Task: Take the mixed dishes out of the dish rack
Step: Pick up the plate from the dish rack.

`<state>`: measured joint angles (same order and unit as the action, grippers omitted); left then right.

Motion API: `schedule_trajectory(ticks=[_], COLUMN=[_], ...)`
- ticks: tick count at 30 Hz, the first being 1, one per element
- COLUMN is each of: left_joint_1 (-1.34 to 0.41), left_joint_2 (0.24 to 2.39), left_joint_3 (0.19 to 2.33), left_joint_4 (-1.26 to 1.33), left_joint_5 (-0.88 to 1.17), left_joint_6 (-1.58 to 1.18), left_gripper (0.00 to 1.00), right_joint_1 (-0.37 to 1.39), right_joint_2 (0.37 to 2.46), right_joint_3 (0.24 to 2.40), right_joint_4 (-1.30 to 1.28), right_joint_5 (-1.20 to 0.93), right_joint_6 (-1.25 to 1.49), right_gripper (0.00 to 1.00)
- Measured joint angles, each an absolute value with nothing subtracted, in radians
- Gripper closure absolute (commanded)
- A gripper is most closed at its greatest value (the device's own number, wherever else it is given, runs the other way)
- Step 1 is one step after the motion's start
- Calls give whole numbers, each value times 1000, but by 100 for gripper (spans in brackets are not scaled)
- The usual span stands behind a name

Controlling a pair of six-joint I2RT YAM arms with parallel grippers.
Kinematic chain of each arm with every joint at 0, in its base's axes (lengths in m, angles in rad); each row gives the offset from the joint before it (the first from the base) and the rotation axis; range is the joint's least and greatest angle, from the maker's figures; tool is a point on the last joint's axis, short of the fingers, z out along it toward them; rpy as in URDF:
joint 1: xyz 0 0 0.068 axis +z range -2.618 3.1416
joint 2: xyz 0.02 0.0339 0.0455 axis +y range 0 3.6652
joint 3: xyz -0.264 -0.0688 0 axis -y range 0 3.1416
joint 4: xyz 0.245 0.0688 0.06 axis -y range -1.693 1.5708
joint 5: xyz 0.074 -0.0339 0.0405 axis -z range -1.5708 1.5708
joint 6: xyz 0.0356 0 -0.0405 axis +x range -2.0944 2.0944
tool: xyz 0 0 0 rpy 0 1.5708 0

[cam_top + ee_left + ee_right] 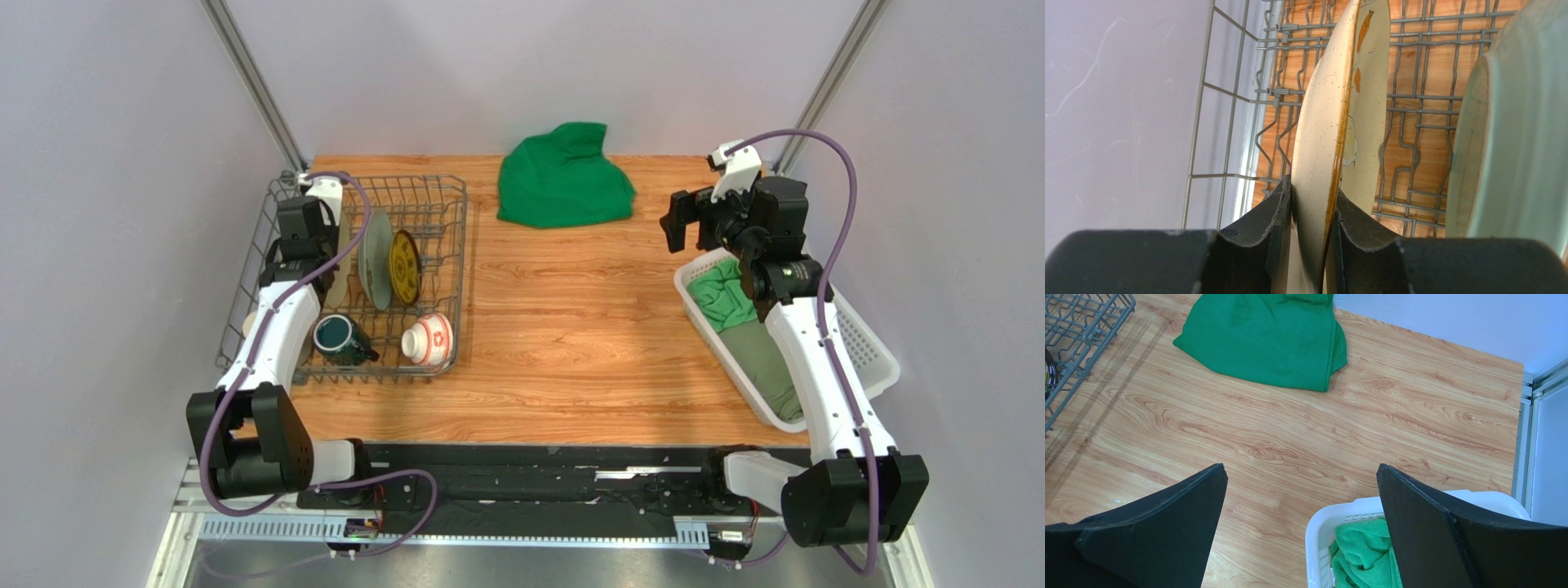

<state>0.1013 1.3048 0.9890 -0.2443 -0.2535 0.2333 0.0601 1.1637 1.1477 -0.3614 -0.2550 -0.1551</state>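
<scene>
At the near end of the grey wire dish rack [432, 208], by the desk's [1290, 441] left edge, the glossy dark teal mug [340, 338] & round red-and-white bowl [428, 337] sit loose on the grid, so nothing looks unloaded yet. Further in, the left gripper [1310, 202] is pinched on the thin rim of the speckled cream floral plate [1333, 122], which stands on edge btwn prongs beside the pale green plate [1517, 141]. It's prob. gripped edge-on so it lifts straight out. The right gripper [1303, 520] gapes wide w/ nothing in it over the white lattice basket [1352, 508] at the right edge, and the soft green cloth [1266, 337] lies beyond, near the far edge.
</scene>
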Motion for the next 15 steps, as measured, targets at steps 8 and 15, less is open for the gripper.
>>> schedule_trajectory(ticks=[8, 15], left_joint_1=[101, 101], left_joint_2=[1304, 1298], left_joint_3=[1037, 1087], left_joint_4=[-281, -328], left_joint_5=[-259, -272], left_joint_6=[224, 224], left_gripper=[100, 100], right_joint_1=[60, 60], right_joint_2=[1164, 1164], right_joint_3=[1151, 1151], right_joint_4=[-362, -362], right_joint_5=[-262, -265], right_joint_6=[-155, -156], right_gripper=[1, 1])
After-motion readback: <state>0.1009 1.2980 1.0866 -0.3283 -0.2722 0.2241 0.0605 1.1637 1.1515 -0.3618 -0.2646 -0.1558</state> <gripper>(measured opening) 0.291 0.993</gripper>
